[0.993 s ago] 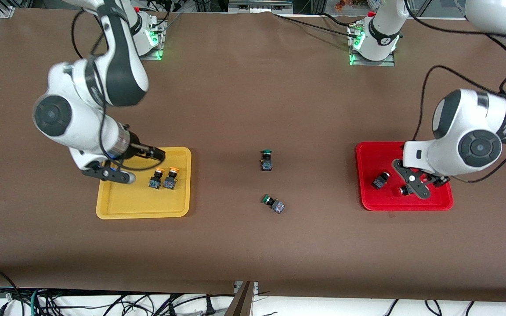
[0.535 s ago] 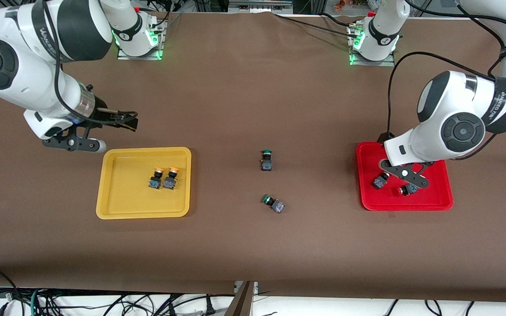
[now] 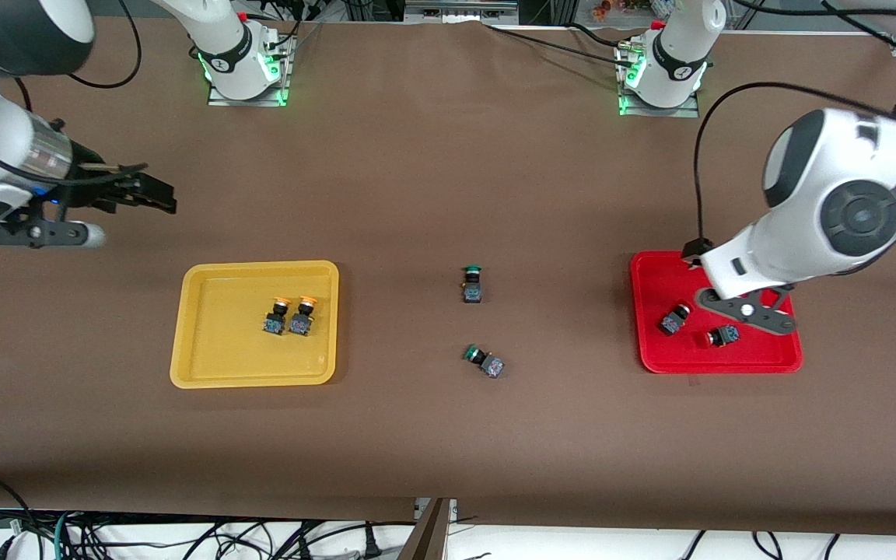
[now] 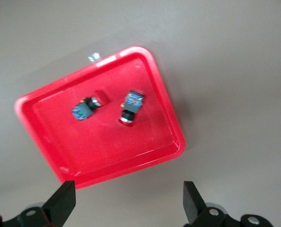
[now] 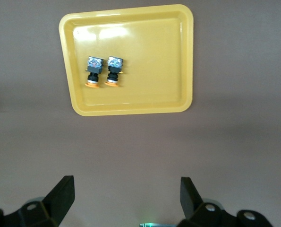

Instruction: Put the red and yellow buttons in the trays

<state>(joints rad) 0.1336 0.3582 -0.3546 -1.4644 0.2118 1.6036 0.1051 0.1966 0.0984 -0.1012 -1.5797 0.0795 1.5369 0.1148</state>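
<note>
On the yellow tray (image 3: 207, 365) two yellow buttons (image 3: 288, 315) stand side by side, touching or nearly so. Toward the left arm's end from this tray lies the red tray (image 3: 654, 359), with two red buttons (image 3: 698, 327) in it, a little apart. Between the trays two green buttons (image 3: 477, 323) rest on the brown table (image 3: 448, 435). Over the table just beside the yellow tray hangs the right gripper (image 3: 154, 194), fingers spread, holding nothing. Over the red tray is the left gripper (image 4: 129, 201), also released.
</note>
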